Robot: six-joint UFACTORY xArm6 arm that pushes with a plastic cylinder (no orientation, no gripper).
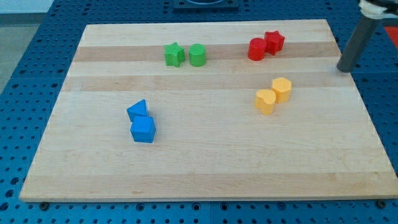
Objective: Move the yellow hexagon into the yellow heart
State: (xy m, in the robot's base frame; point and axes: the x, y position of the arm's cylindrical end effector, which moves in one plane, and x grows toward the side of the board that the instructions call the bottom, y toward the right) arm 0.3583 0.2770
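Note:
The yellow hexagon [282, 89] sits right of the board's middle, touching the yellow heart [265, 101], which lies just below and to its left. My tip [344, 69] is at the board's right edge near the view's top, well to the right of and above both yellow blocks, touching no block.
A green star [174, 54] and a green cylinder-like block [197, 55] sit side by side at the top middle. Two red blocks [265, 45] touch at the top right. A blue triangle [138, 111] and a blue cube [143, 130] touch at the lower left. The wooden board [205, 168] lies on a blue perforated table.

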